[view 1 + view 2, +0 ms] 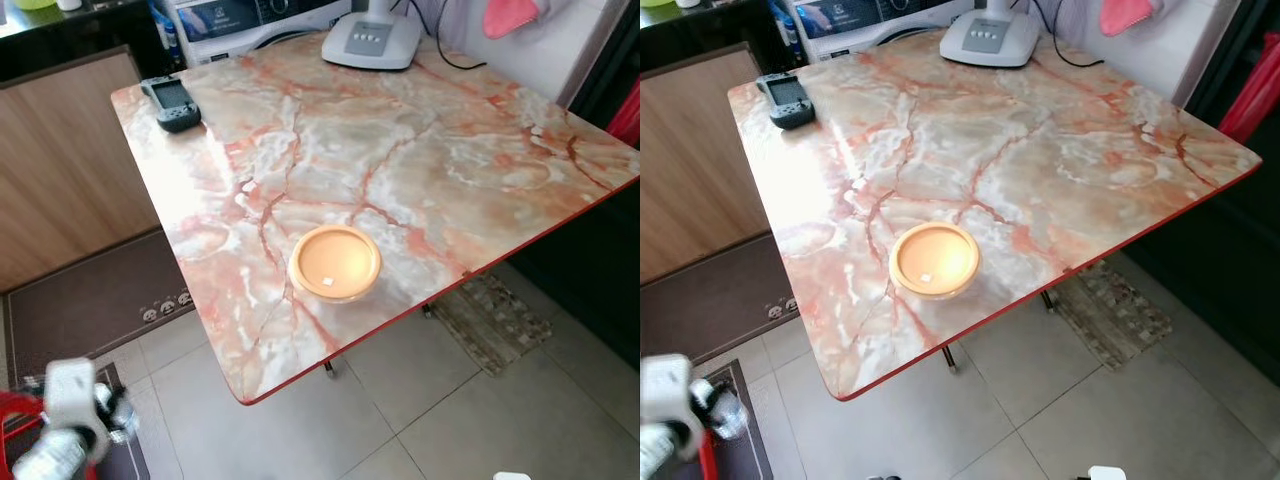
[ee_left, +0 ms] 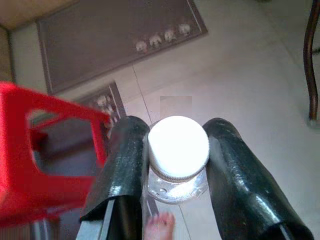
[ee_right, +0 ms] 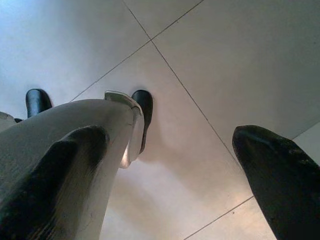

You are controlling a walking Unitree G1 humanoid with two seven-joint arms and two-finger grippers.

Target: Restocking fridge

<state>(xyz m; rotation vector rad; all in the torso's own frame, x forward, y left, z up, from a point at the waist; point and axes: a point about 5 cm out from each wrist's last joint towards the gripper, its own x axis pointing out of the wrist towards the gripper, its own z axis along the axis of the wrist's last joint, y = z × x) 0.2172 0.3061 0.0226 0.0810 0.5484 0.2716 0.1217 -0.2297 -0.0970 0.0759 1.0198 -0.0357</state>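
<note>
Left pincer (image 2: 177, 165) clenched on clear bottle (image 2: 177, 185), white cap (image 2: 178, 146) between the two black fingers (image 2: 122, 165); seen from the head camera at 7 o'clock, low over the floor, beside red stool (image 2: 30, 165). Grey tiled floor (image 2: 250, 75) beneath, dark mat (image 2: 110, 35) beyond the bottle. Right pincer (image 3: 165, 165) released, fingers (image 3: 280, 170) spread wide apart over pale floor tiles, nothing between them.

Marble-patterned counter (image 1: 420, 150) with red edge at centre of the head view. Round orange lidded container (image 1: 335, 262) on the counter near its front edge, at 6 o'clock from counter centre. Dark handheld device (image 1: 172, 102) at 10 o'clock, close to the far left corner. White appliance base (image 1: 370, 40) at 12 o'clock, touching the far edge. Wooden cabinet (image 1: 60, 160) at 9 o'clock, well apart from the container. Patterned rug (image 1: 490, 320) on the floor under the counter's right front edge.
</note>
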